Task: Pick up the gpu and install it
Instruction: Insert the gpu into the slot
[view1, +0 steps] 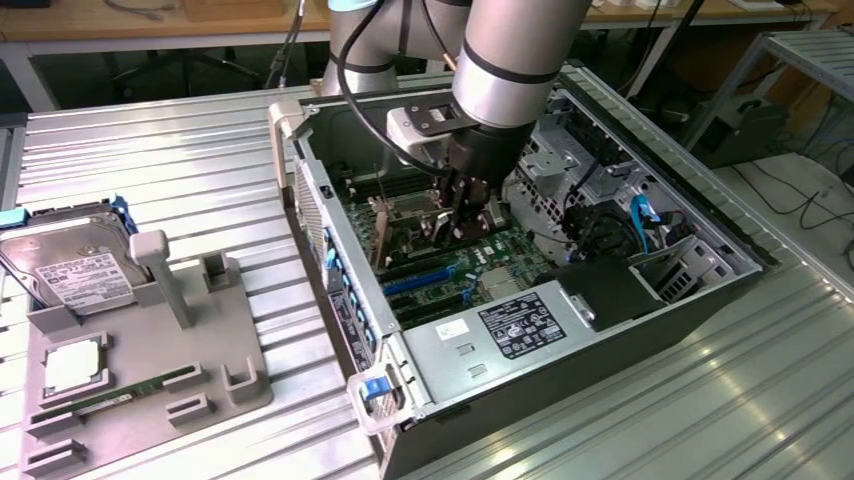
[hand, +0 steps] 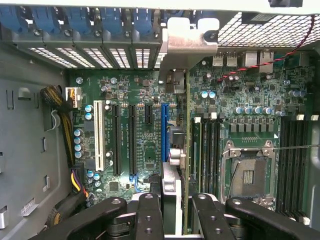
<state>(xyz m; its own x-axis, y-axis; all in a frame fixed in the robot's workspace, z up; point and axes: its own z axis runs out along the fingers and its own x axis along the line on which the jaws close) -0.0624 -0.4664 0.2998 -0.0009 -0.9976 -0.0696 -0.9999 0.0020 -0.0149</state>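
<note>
Inside the open computer case (view1: 534, 420), fingers (hand: 149, 215) pinch the gpu (hand: 189, 47) over the motherboard (hand: 135, 90).

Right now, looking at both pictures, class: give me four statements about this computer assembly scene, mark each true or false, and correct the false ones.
1. The gripper is closed on the gpu inside the open computer case. True.
2. The hard drive is mounted inside the case. False: it rests in the grey holder on the table, at the exterior view's left.
3. The motherboard has a blue expansion slot close beside the held card. True.
4. The gpu lies flat in the grey holder. False: the gripper holds it on edge over the motherboard.
</note>
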